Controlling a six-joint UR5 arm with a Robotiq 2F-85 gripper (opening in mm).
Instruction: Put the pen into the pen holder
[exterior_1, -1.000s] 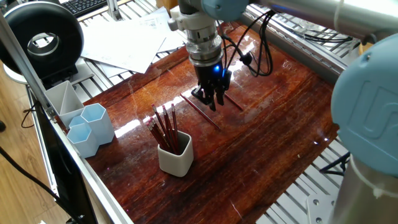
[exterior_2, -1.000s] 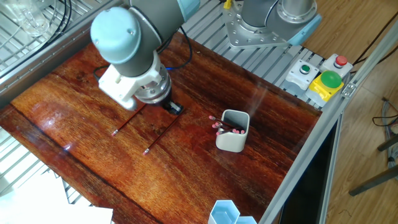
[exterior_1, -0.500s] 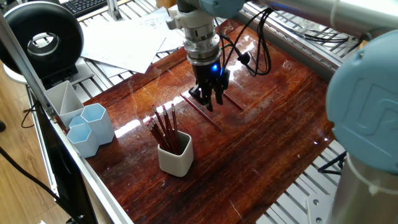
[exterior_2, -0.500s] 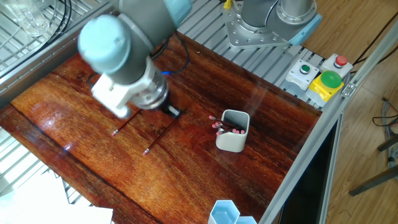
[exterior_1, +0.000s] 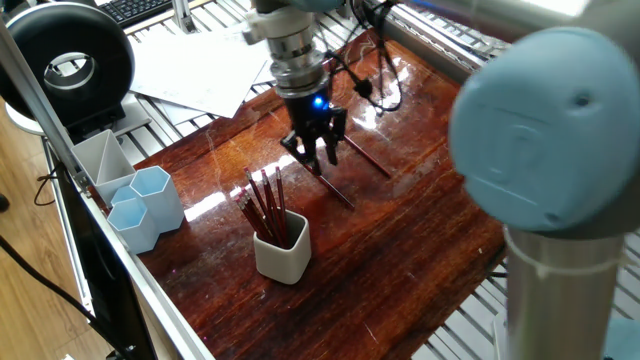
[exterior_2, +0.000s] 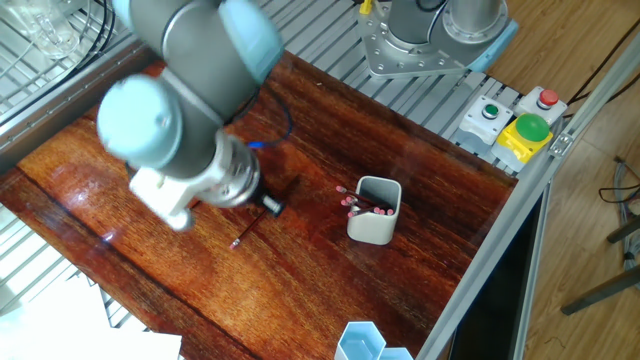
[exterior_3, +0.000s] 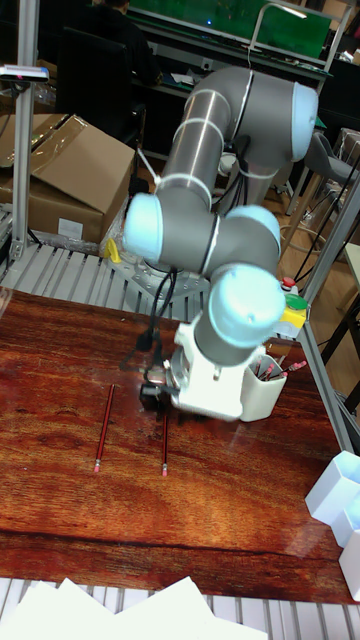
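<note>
Over the last second the arm has swung left across the dark wooden table (exterior_1: 420, 240), carrying the gripper (exterior_1: 316, 160) away from the farther pen (exterior_1: 367, 160) and over the nearer pen (exterior_1: 330, 185) of the two red ones lying loose on the wood. In one fixed view its black fingers now hang low above the far end of that nearer pen, standing slightly apart with nothing between them, though whether they already touch the pen or the wood cannot be told from here. In the other fixed view the arm and wrist cover only the upper left of the scene, and only the lower end of one pen (exterior_2: 243, 234) pokes out beneath it. The tall fixed view shows both pens lying roughly parallel and well apart, one out in the open at the left (exterior_3: 104, 428) and one (exterior_3: 165, 447) running out from under the gripper. The pen holder (exterior_1: 281, 250) stands near the front edge of the table, upright and already carrying a bunch of red pens, a fair way from the gripper. The sideways shift reads as lining up on the nearer pen; the grasp itself looks not yet made, so lowering and closing come before any carry toward the holder.
</note>
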